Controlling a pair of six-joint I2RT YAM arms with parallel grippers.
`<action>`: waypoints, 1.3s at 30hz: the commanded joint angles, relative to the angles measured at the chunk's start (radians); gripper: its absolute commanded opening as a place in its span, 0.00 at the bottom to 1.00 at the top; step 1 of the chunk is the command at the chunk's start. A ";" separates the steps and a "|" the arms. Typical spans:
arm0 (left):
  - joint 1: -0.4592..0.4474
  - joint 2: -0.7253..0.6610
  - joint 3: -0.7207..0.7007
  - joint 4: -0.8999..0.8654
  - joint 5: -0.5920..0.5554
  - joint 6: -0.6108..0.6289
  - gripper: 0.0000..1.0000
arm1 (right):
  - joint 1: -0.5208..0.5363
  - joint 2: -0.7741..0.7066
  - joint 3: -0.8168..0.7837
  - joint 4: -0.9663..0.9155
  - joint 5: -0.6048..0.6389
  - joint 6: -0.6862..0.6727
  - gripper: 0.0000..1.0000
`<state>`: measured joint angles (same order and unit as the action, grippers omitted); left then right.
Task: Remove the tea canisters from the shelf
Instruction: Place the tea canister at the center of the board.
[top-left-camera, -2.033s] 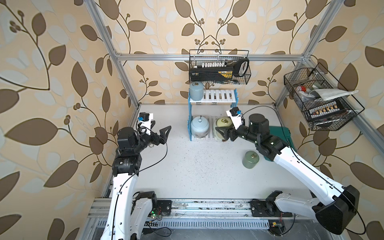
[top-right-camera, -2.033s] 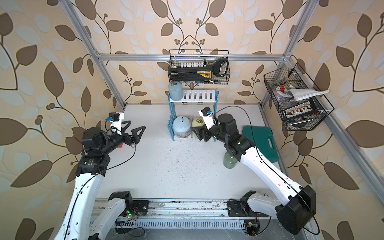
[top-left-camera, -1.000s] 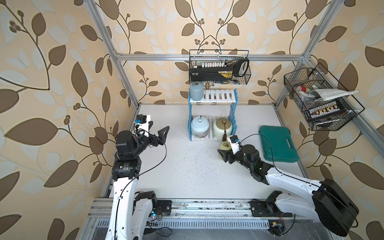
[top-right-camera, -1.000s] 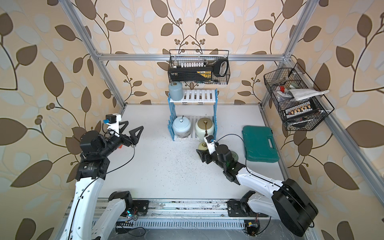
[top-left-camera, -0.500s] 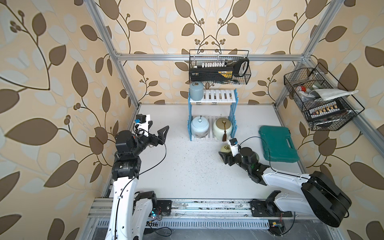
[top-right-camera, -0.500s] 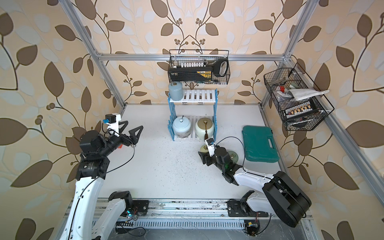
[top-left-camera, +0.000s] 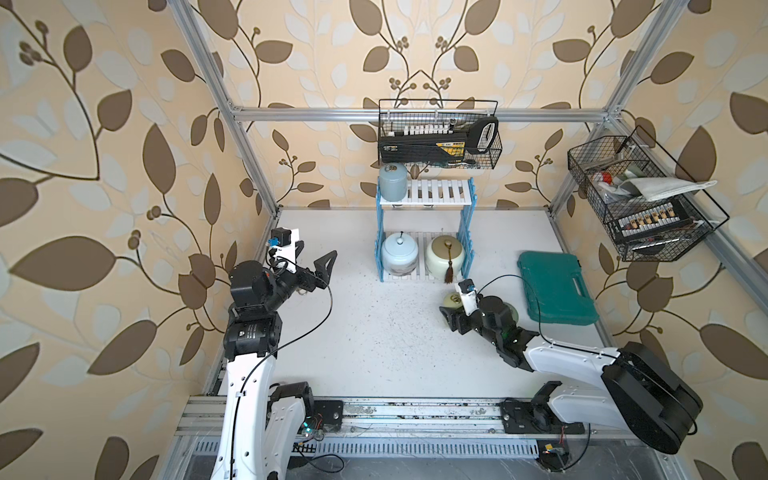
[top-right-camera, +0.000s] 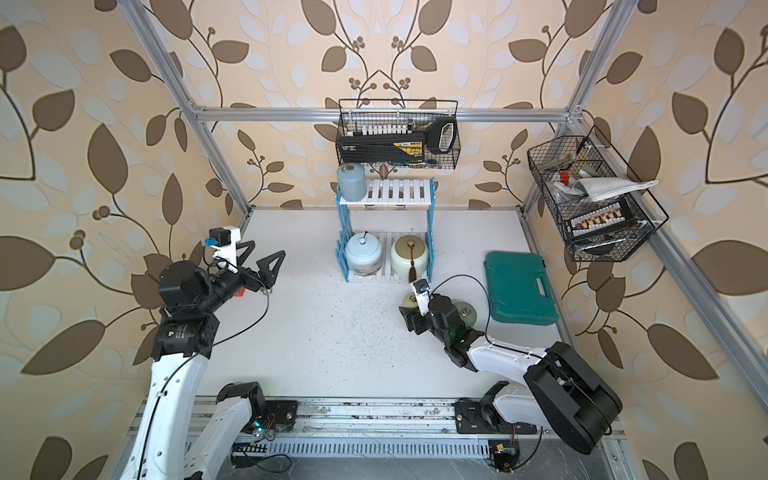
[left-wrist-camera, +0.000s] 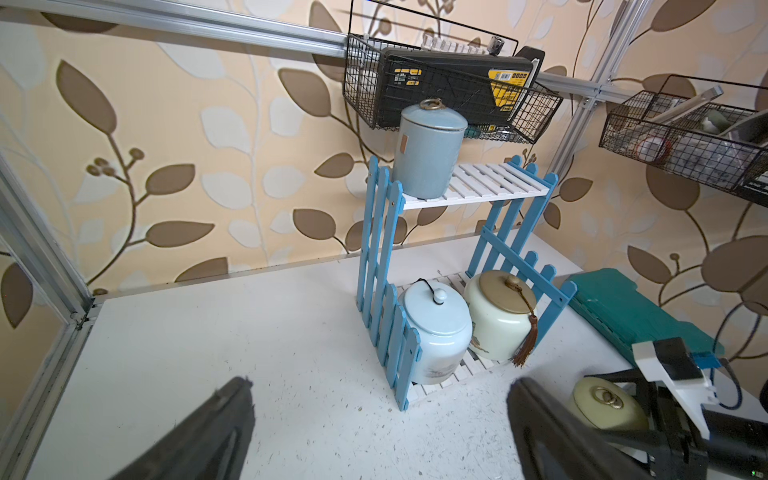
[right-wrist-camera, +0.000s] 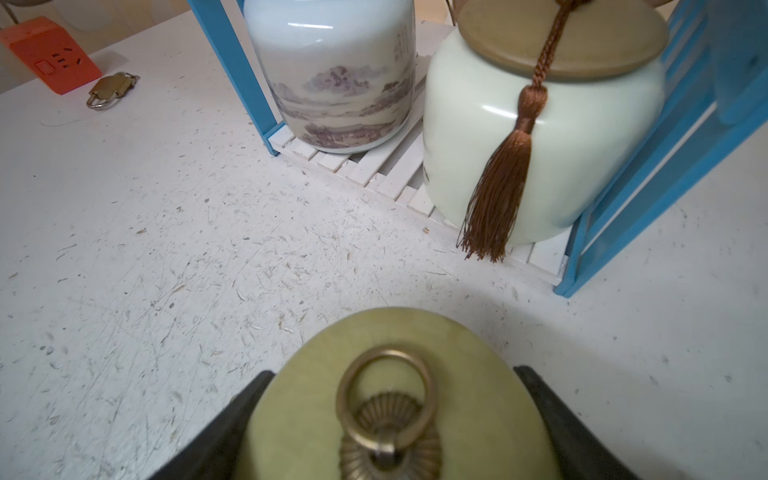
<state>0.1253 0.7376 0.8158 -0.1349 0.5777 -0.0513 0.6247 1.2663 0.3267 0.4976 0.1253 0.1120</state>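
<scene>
Yellow-green glaze fills the right gripper (right-wrist-camera: 392, 378): its jaws stand fairly wide yet press both flanks of the yellow-green canister (right-wrist-camera: 478, 374). That canister is off the shelf (top-left-camera: 432, 193), low over the table (top-left-camera: 365, 340), at about five o'clock from the shelf (whether its base touches the board, I cannot tell). At its three o'clock, half hidden behind the wrist, the sage green canister (top-right-camera: 466, 312) stands on the table near a teal case (top-left-camera: 555, 286). On the shelf, at the table's twelve o'clock, three stand: the blue-grey canister (top-left-camera: 392, 187) at the top board's nine o'clock end, and the pale blue jar (top-left-camera: 400, 251) and cream jar (top-left-camera: 444, 253) side by side below. The left gripper (top-right-camera: 259, 255) hovers at nine o'clock, spread wide, holding nothing.
</scene>
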 joint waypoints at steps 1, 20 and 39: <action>0.004 -0.015 -0.015 0.050 0.012 0.021 0.99 | 0.004 -0.016 -0.011 0.080 0.025 0.000 0.44; 0.005 -0.016 -0.017 0.045 0.016 0.028 0.99 | 0.004 0.016 0.033 -0.011 0.040 0.034 0.72; 0.002 -0.006 0.012 0.021 0.022 0.049 0.99 | 0.004 -0.070 0.077 -0.132 0.031 -0.009 0.99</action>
<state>0.1249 0.7315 0.7959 -0.1265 0.5793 -0.0257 0.6266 1.2304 0.3553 0.4183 0.1509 0.1242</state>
